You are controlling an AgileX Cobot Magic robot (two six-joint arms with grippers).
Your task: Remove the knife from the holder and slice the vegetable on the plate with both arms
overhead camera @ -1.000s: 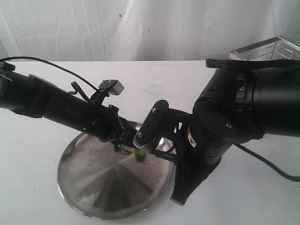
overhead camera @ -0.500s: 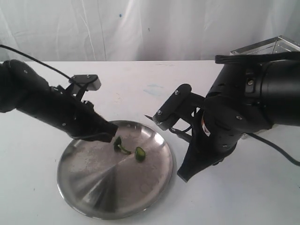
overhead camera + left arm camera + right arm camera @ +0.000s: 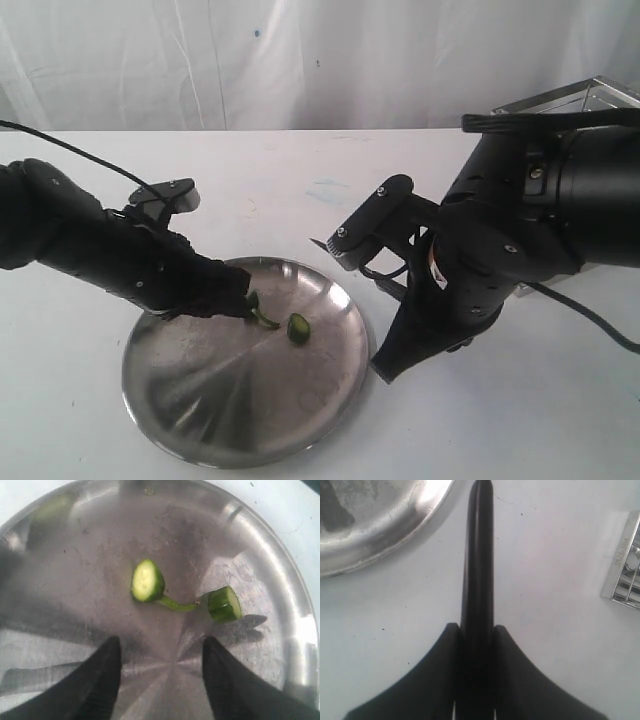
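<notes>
— Status on the slicing?
— One cut looks made. The cucumber (image 3: pixel 147 580) lies in two pieces on the steel plate (image 3: pixel 280 570): a stemmed half, its stem reaching toward a short chunk (image 3: pixel 224 604).
— And the grippers?
— The left gripper (image 3: pixel 161 645) hovers just short of the pieces, jaws apart and holding nothing. The right gripper (image 3: pixel 476 628) is clamped on the black knife (image 3: pixel 479 555), tip over the table just beside the plate's rim, with the wire holder (image 3: pixel 625 565) off to one side.
— Next?
— Another slice, I'd judge. That calls for the left jaws to pin a piece, then the blade brought squarely across it.
</notes>
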